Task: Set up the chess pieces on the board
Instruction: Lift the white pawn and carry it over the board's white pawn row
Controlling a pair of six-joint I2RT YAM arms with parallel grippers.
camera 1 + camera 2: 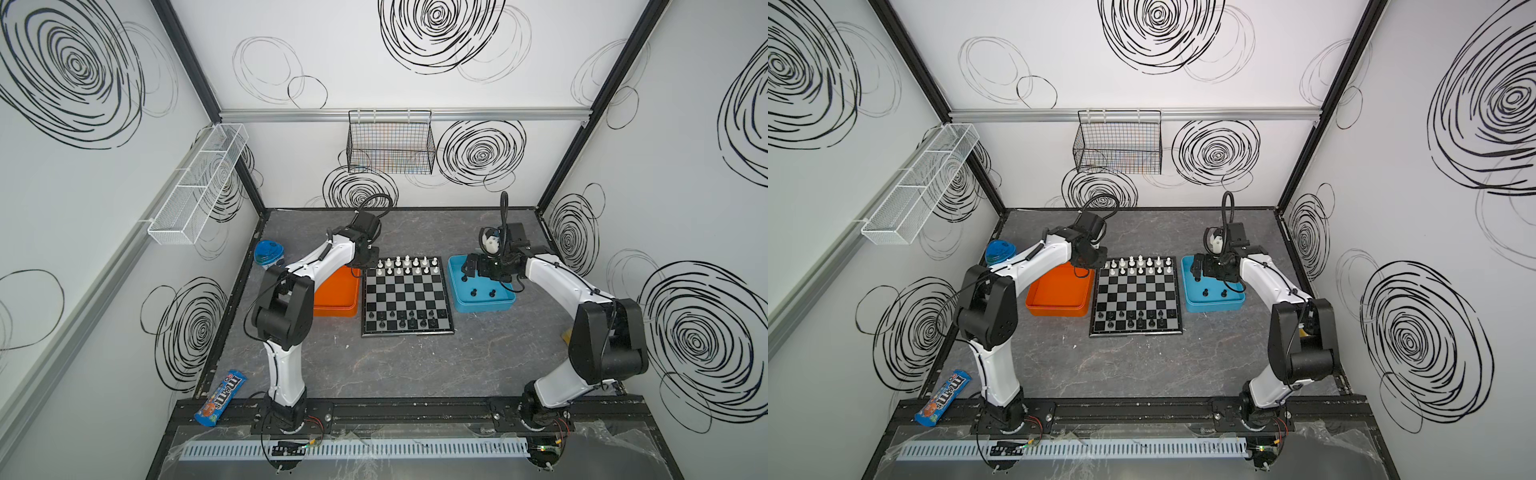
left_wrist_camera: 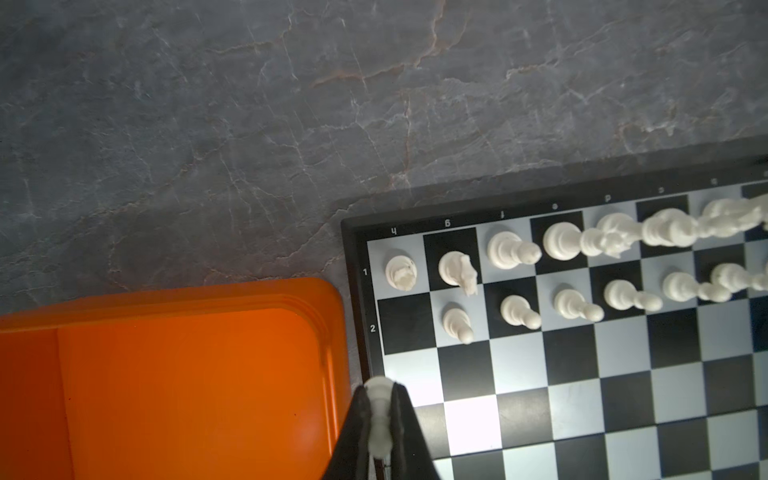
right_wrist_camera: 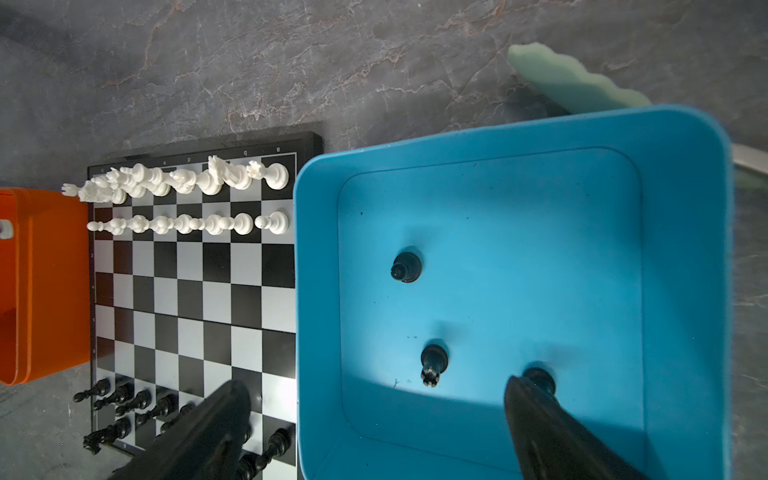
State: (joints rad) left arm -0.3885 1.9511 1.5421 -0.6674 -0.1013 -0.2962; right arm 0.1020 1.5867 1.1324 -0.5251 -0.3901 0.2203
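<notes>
**Chess set-up: grippers and pieces**

Left gripper (image 2: 380, 392): clamped on a white pawn (image 2: 379, 419), over the edge of the board (image 2: 573, 361). Orange tray (image 2: 187, 374) just beside the jaws, white pieces (image 2: 561, 241) in two rows ahead of them.

Right gripper (image 3: 376, 384): jaws spread wide, holding nothing, above the blue tray (image 3: 681, 249). Three black pieces (image 3: 434, 361) inside: one between the jaws, one farther ahead, one at a fingertip, contact unclear.
</notes>
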